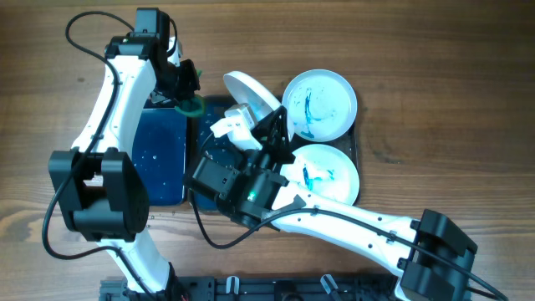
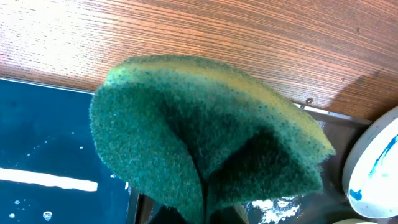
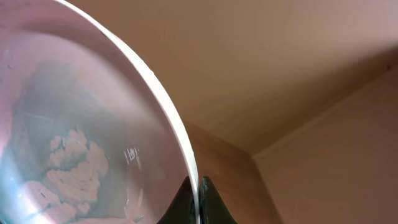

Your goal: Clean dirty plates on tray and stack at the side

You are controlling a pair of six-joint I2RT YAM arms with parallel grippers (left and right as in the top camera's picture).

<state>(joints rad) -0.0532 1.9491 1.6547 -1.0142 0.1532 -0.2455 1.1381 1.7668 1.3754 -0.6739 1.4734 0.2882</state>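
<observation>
My right gripper point(image 1: 272, 130) is shut on the rim of a white plate point(image 1: 251, 94) and holds it tilted on edge above the left part of the dark tray point(image 1: 201, 135). In the right wrist view the fingers point(image 3: 198, 202) pinch the rim, and the held plate's face point(image 3: 74, 124) shows faint teal smears. Two more plates with blue marks lie on the tray, one at the back point(image 1: 319, 104) and one at the front point(image 1: 330, 171). My left gripper point(image 1: 189, 94) is shut on a folded green sponge point(image 1: 191, 106), point(image 2: 205, 130), just left of the held plate.
A smaller blue tray point(image 1: 163, 155) with water droplets lies left of the dark tray; it also shows in the left wrist view point(image 2: 43, 143). A plate's edge point(image 2: 376, 180) and the dark tray's rim point(image 2: 339, 124) show at the right there. Bare wooden table point(image 1: 435, 100) surrounds both.
</observation>
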